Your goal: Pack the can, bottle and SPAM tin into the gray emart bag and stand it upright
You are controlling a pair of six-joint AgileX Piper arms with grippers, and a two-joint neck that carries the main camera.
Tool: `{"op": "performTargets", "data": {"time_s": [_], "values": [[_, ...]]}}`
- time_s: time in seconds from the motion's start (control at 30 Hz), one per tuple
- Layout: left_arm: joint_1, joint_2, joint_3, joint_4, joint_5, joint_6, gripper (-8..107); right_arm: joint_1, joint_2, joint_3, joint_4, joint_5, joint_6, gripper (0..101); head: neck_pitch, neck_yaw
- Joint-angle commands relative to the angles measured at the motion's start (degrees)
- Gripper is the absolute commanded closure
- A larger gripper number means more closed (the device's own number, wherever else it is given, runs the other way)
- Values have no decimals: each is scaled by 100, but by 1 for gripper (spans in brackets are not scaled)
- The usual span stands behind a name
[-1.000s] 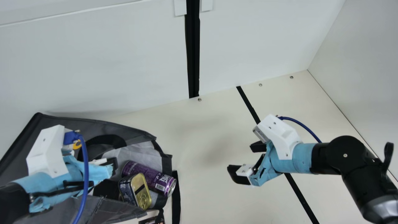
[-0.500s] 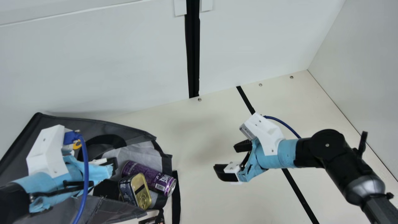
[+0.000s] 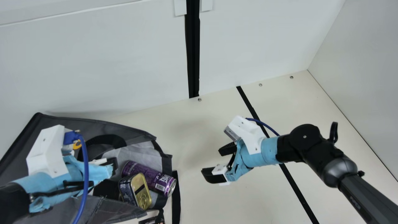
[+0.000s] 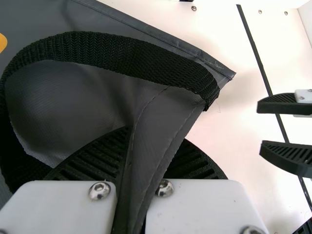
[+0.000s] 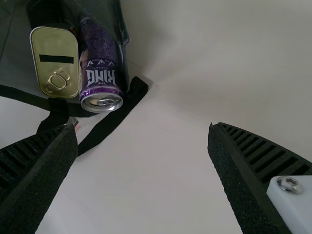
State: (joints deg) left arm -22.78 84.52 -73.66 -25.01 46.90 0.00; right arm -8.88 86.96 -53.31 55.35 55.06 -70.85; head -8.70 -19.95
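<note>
left hand seemingly clamped on gray bag, right hand spread apart, can, tin in bag's mouth

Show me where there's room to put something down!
Bare table lies between the bag and right gripper, and past the right arm, between the black line and right wall. The bag's mouth is crowded with the can and SPAM tin.

bag lying on the left of the table, its mouth toward the right, can and tin in the mouth, tin just before the can, strap on the table right of them
</note>
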Motion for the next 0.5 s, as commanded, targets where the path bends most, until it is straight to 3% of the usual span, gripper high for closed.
{"op": "performTargets", "data": {"time_s": [0.0, 0.47], "values": [[0, 0, 0, 0, 0, 0, 107, 35, 147, -33, 60, 45, -64, 6, -130, -5], [0, 0, 0, 0, 0, 0, 107, 385, 1078, -451, 436, 147, -513, 6, -130, -5]]}}
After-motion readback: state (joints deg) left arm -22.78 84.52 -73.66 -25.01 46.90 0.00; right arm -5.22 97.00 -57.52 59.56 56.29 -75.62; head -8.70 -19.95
